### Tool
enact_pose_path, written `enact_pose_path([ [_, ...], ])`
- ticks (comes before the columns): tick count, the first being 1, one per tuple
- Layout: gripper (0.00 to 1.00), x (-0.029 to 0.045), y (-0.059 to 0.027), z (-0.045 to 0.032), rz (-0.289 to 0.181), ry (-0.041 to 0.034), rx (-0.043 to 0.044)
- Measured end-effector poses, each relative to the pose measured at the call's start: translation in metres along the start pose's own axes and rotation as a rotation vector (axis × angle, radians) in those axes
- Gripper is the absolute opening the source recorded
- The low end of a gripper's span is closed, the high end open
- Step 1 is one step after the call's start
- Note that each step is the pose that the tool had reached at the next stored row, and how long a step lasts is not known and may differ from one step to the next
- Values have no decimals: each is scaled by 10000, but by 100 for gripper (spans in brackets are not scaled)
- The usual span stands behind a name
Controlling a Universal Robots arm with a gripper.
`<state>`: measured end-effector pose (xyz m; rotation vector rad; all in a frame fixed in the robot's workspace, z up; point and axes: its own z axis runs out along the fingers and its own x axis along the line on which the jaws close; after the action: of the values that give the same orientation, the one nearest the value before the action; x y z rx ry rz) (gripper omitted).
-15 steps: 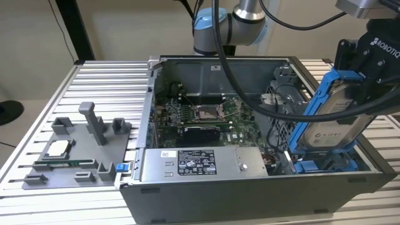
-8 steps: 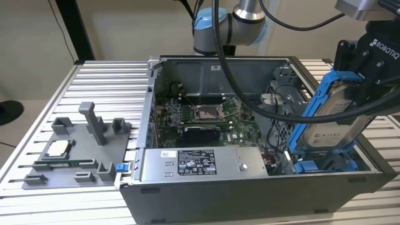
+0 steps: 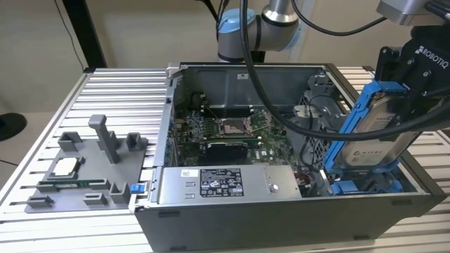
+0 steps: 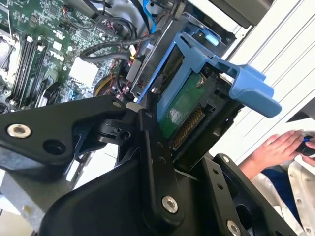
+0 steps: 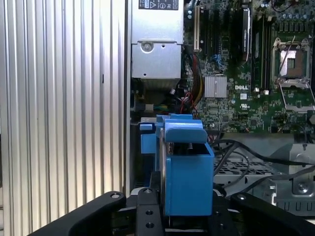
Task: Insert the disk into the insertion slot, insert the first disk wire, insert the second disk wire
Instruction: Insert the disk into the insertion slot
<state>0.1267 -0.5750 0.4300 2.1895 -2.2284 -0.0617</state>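
Inside the open-topped case a motherboard lies on the floor. In the exterior view a grey supply box runs along the 6 o'clock wall, and black cables loop across toward 3 o'clock. At the case's 4 o'clock corner sits the slot, its blue rails mostly hidden by the disk and the wall. The disk stands over it, tilted, with its upper end leaning toward 1 o'clock and its lower end down inside the case; whether it touches the rails cannot be told. The gripper, cut off by the frame edge, has its fingers narrowed on the upper end and holds the disk. The disk is silver-grey with a pale label, framed by a bright blue carrier. The second wrist view shows its green board, a blue tab and a hand, partly cut off. On the table at 9 o'clock, a grey tray holds small parts that are hard to make out.
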Motion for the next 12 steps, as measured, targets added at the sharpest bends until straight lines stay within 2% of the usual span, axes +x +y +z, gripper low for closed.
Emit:
enact_pose_path([
  [2,0,0,-15,25,-1,-44,-1],
  [6,0,-1,-85,55,-8,-199,-4],
  [12,0,-1,-127,116,-10,-293,-6],
])
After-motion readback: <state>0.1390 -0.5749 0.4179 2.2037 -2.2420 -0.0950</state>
